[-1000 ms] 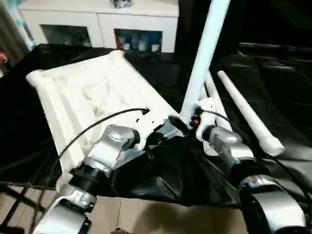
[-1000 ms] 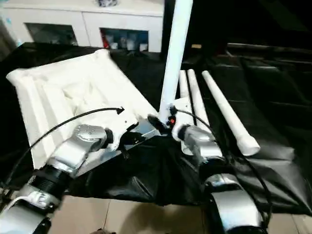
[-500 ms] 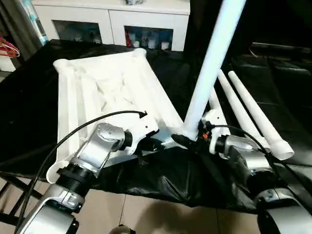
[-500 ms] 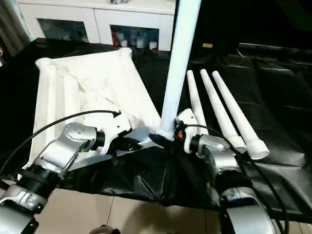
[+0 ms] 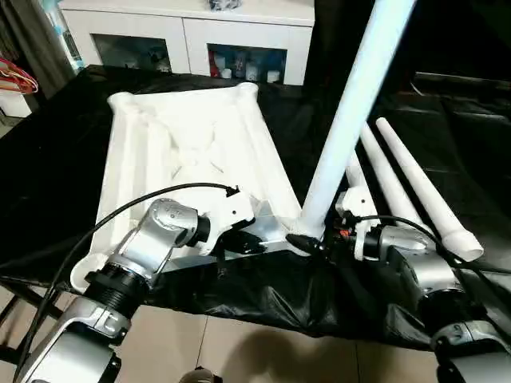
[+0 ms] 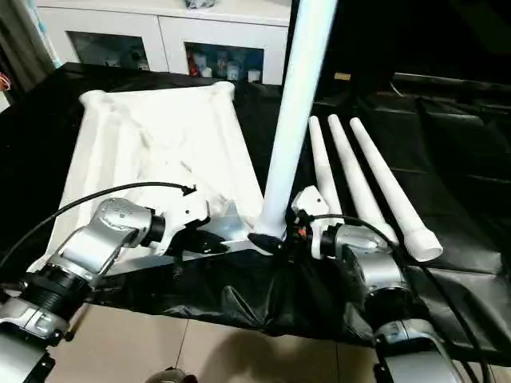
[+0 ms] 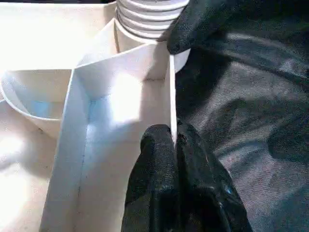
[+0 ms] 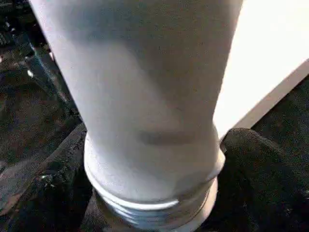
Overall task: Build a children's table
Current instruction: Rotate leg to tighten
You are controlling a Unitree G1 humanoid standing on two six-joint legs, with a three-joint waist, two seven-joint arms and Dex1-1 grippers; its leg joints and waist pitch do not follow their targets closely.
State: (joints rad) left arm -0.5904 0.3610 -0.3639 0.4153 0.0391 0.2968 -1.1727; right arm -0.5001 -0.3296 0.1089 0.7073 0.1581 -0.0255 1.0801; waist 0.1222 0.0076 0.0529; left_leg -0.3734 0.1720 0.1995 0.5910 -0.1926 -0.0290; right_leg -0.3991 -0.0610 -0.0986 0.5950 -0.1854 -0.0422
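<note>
The white tabletop lies underside up on the black-covered table. My left gripper is shut on a thin rib at the tabletop's near edge, close to the near right corner socket. One white leg stands nearly upright at that corner. Its threaded end sits on the socket with the threads showing. My right gripper is shut around the base of this leg, with a black finger on either side. Three more legs lie side by side to the right of the tabletop.
A white cabinet with glass-fronted doors stands behind the table. The black cover hangs over the near table edge, above the tiled floor. Dark furniture sits at the back right.
The whole picture has shifted with the head. Both grippers keep their holds, and the upright leg's base stays at the near right corner.
</note>
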